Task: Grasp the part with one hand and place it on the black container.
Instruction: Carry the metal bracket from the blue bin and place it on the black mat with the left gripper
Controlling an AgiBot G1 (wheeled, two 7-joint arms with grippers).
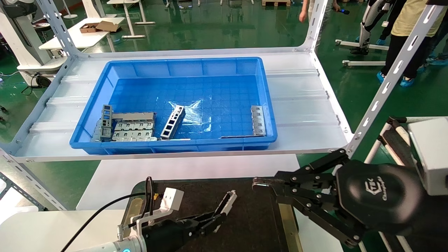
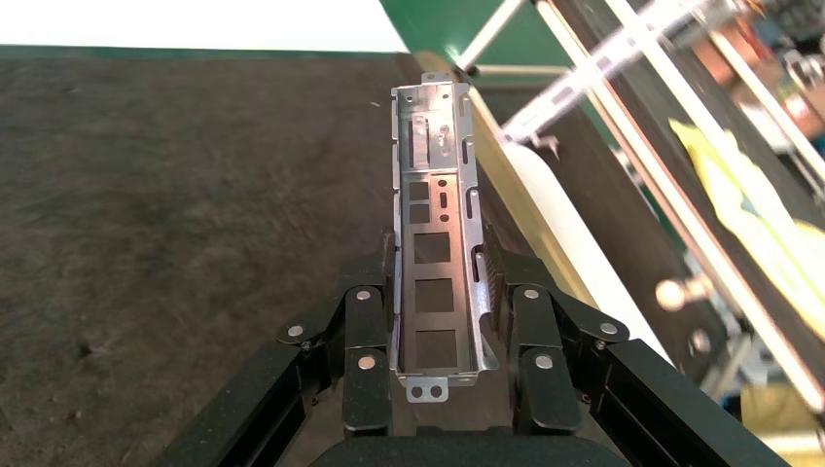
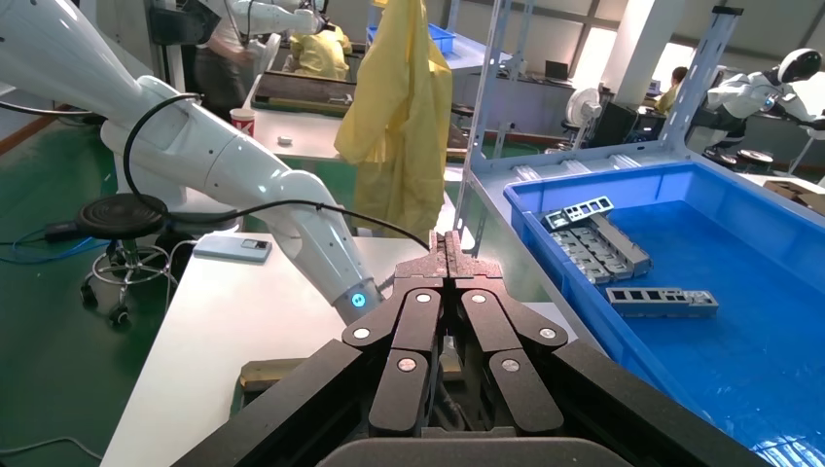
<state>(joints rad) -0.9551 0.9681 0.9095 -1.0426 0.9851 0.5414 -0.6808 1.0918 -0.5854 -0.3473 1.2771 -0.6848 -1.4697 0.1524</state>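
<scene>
My left gripper (image 1: 214,221) is shut on the part (image 1: 227,202), a slim grey metal channel with rectangular cutouts. The part sticks out forward from the fingers, low over the black container (image 1: 252,213). In the left wrist view the part (image 2: 435,156) lies between the closed fingers (image 2: 366,321) above the container's rough black surface (image 2: 175,214). I cannot tell whether the part touches the container. My right gripper (image 1: 257,182) is shut and empty, hovering over the container's right side; the right wrist view shows its fingertips (image 3: 448,245) pressed together.
A large blue bin (image 1: 182,63) stands on the white shelf behind and holds a ladder-like grey strip (image 1: 173,122), flat grey plates (image 1: 133,131) and another grey piece (image 1: 258,120). A brass-coloured strip (image 1: 287,224) runs along the container's right side. Slanted shelf posts (image 1: 385,87) stand at the right.
</scene>
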